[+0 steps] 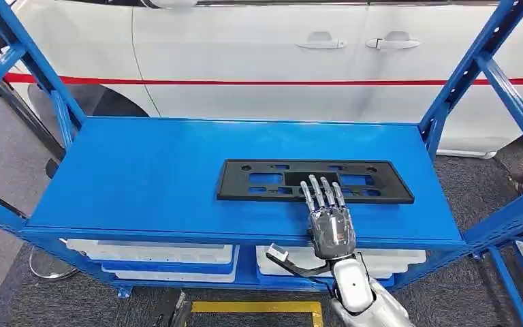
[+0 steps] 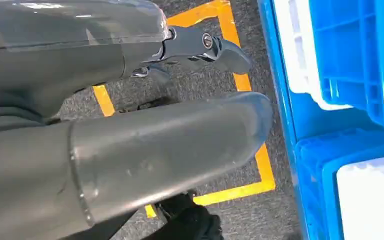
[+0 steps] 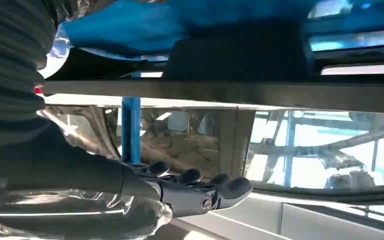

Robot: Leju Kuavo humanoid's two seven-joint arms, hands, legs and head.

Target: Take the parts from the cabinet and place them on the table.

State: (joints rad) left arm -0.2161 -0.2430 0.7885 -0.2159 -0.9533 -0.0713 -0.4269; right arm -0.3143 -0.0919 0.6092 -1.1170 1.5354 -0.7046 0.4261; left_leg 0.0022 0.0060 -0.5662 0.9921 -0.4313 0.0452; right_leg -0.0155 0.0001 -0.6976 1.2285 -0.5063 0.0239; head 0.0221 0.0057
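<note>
Black plastic part [image 1: 315, 181] lies flat on the blue shelf [image 1: 143, 177] of the cabinet, directly under the fingertips of the right robot hand [image 1: 327, 216], whose fingers are stretched out straight over its near edge, grasping nothing. The pick-up looks barely begun; next the fingers must close on that edge (thin, flat, awkward). The left robot hand [image 2: 200, 47] hangs low, holding nothing.

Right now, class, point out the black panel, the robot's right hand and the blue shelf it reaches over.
black panel [image 1: 259, 181]: head view, on its left half.
right hand [image 1: 329, 221]: head view, on the back of the hand.
blue shelf [image 1: 143, 177]: head view, on bare top surface.
</note>
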